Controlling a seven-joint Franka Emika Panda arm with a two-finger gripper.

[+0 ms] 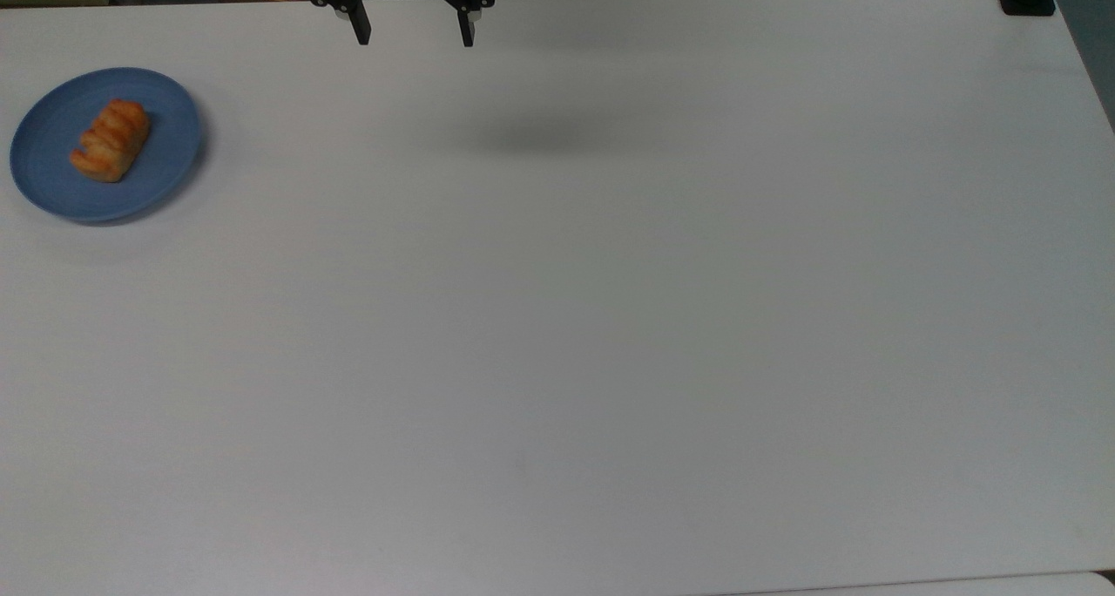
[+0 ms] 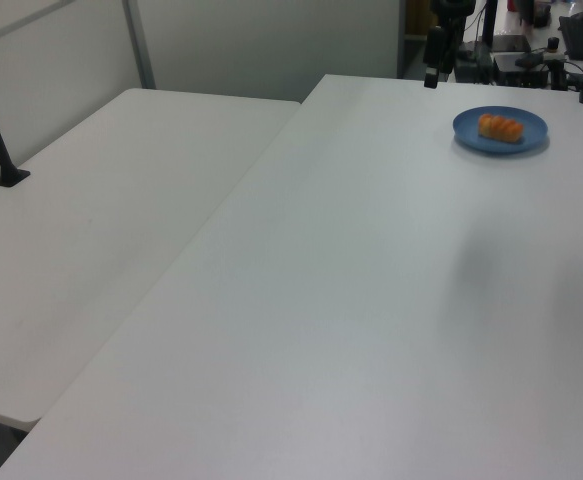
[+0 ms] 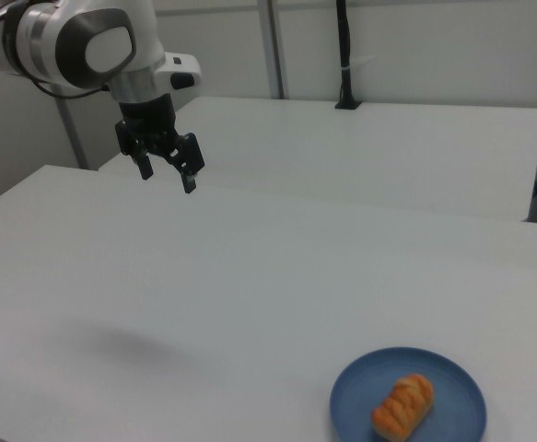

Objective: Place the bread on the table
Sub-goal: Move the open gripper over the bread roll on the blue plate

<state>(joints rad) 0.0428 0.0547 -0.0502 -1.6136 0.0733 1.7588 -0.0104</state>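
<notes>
**Bun on plate, pincer high and empty**

The small golden-orange ridged bun (image 1: 110, 139) lies on the round blue plate (image 1: 52, 125) on the plain white tabletop (image 1: 610, 335). The black two-finger gripper (image 1: 415, 38) hangs spread apart, well away from it.

you see the gripper (image 3: 168, 168) hanging in the air above the surface (image 3: 250, 276), pointing down with nothing between its fingers (image 3: 191, 180). the two black fingers stand spread apart. in the right view, the white wrist and arm reach in from the right view's upper left, with the black hand directly below them.
</notes>
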